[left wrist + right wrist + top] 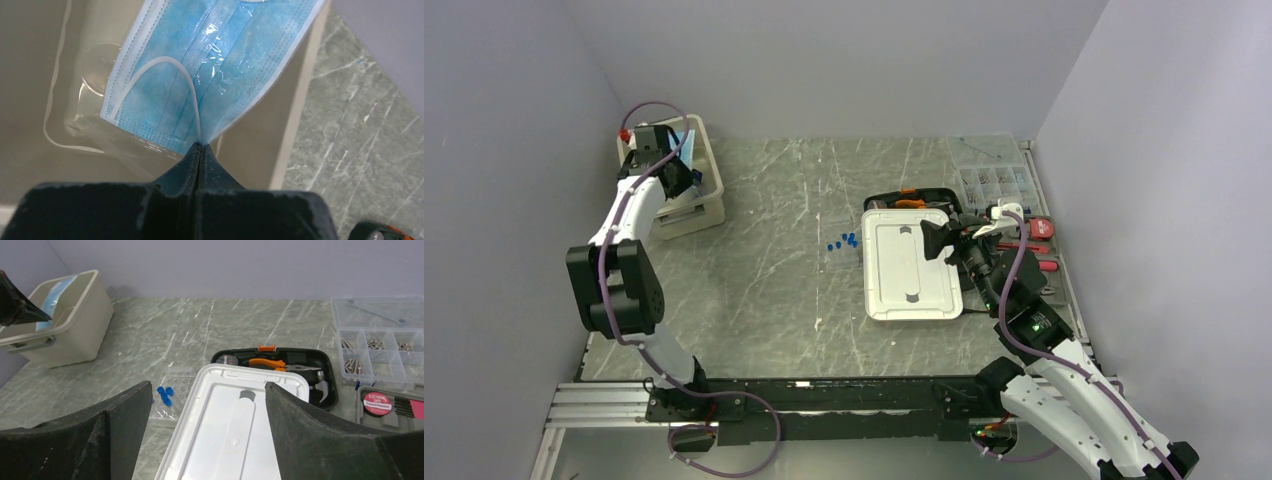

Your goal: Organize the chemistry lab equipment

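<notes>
My left gripper (665, 166) (200, 146) is shut on the corner of a light-blue face mask in a clear wrapper (200, 65) and holds it over the beige bin (709, 160) at the far left. The mask also shows in the right wrist view (57, 292). Several tiny blue caps (844, 241) (164, 394) sit on a flat clear perforated rack (177, 382) at the table's middle. My right gripper (934, 240) (207, 386) is open and empty above a white lid (911, 265) (235, 430). A thin clear rod can be made out on the open lid of the parts box at the back right.
A black case of orange-handled tools (914, 197) (280, 362) lies partly under the white lid's far end. A clear compartmented parts box (994, 175) (375, 340) stands at the back right, and an electrical tape case (1034, 228) (390, 405) lies nearer. Walls close in the left, right and back.
</notes>
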`<state>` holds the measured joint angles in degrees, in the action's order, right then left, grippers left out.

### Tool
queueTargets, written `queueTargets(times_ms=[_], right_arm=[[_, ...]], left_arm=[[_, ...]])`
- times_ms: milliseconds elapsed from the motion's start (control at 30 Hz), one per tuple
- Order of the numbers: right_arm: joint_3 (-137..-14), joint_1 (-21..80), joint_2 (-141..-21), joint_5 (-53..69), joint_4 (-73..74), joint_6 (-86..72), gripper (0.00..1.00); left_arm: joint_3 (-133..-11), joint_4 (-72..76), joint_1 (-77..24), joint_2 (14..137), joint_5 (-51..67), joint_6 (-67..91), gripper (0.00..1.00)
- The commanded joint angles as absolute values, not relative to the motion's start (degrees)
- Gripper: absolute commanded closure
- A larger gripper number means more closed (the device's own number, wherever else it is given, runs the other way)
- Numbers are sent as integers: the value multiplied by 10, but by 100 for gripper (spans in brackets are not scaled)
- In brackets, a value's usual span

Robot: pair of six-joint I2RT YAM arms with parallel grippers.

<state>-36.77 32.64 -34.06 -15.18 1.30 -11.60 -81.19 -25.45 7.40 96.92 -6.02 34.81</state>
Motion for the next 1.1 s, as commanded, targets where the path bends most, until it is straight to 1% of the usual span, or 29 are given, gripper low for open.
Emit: queueTargets(times_ms=[0,33,67,100,200,233,300,433,567,733,933,1000,1033,1067], right_arm=[[-367,325,-339,-165,-13,-115,15],[-367,325,-340,-164,-13,-115,15],[-367,325,-340,-164,-14,-115,15],[-367,325,-341,-164,-14,-115,15],[-367,325,-342,-165,-15,-115,15],[-367,325,-343,-165,-15,-116,15],[-366,325,-345,-164,-16,-116,15],[-366,325,-352,-160,-19,-119,15],[-366,325,-367,-157,-24,-122,15],[-367,324,-385,-171,-24,-127,14],[-378,307,-427,-209,27,-155,13],[-386,284,-447,-212,55,-175,12],[-391,263,-461,-210,72,-185,12],[-395,248,-472,-204,87,-194,12]], left_arm=[[-845,-221,81,988,-64,357,97],[-849,-226,83,993,-61,356,92],[-850,-228,84,997,-58,355,84],[-849,-226,84,1000,-54,353,74],[-852,-227,84,1004,-45,344,39],[-858,-232,84,1007,-44,339,32],[-867,-241,83,1008,-41,329,25],[-858,-230,79,986,-45,307,19],[-869,-236,60,989,-42,265,17],[-916,-278,25,1043,-49,217,19],[-911,-269,18,1067,-32,219,20],[-909,-272,18,1071,-21,214,22],[-905,-270,18,1071,-15,212,24],[-899,-266,17,1070,-11,210,29]])
